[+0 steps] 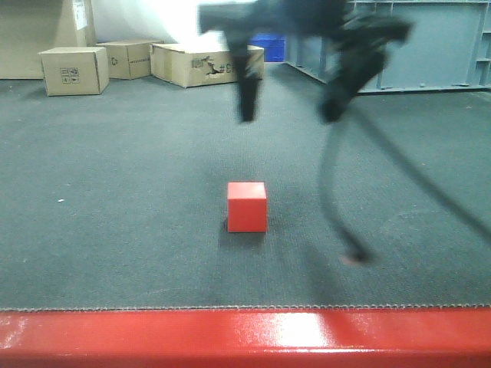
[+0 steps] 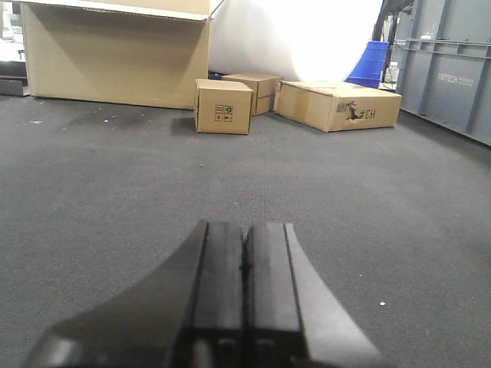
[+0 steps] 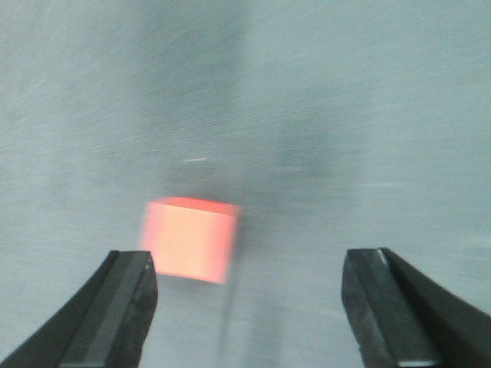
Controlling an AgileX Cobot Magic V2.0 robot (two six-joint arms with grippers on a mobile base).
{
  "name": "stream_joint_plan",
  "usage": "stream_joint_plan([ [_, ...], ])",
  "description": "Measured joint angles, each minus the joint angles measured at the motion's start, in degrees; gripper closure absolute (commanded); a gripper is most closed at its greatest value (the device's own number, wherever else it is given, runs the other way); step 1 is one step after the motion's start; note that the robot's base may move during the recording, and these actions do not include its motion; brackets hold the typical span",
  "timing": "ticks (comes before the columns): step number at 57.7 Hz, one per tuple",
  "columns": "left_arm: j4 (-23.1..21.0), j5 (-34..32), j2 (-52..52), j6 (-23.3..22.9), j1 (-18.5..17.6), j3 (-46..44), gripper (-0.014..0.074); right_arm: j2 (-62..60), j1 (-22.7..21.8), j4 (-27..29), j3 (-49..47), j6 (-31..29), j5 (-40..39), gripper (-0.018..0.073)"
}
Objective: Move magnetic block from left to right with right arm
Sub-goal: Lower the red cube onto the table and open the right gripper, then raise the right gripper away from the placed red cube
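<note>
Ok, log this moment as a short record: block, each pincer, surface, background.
block: red cube resting on the carpet, held by nothing
right pincer: open, raised above the cube, blurred; in the wrist view the cube sits nearer its left finger
left pincer: shut, empty, low over the carpet
surface: dark grey carpet, red rim at the near edge
background: cardboard boxes, grey crates

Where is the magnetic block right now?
In the front view the magnetic block sits free on the grey mat, centre, beyond the red table rim, below the open right pincer.
</note>
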Motion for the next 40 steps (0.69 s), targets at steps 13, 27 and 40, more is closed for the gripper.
stream_joint_plan([
  [13, 0.0, 0.0, 0.0, 0.0, 0.0, 0.0, 0.0722, -13.3, -6.9, -0.5, 14.7, -10.7, -7.7, -0.0036],
  [27, 0.0, 0.0, 0.0, 0.0, 0.0, 0.0, 0.0722, -26.7, -19.4, 5.8, 29.2, -23.3, -13.5, 0.0185],
  [40, 0.0, 0.0, 0.0, 0.0, 0.0, 0.0, 0.0722, -36.3, -30.7, 11.2, 40.0, -32.3, -20.2, 0.0532],
])
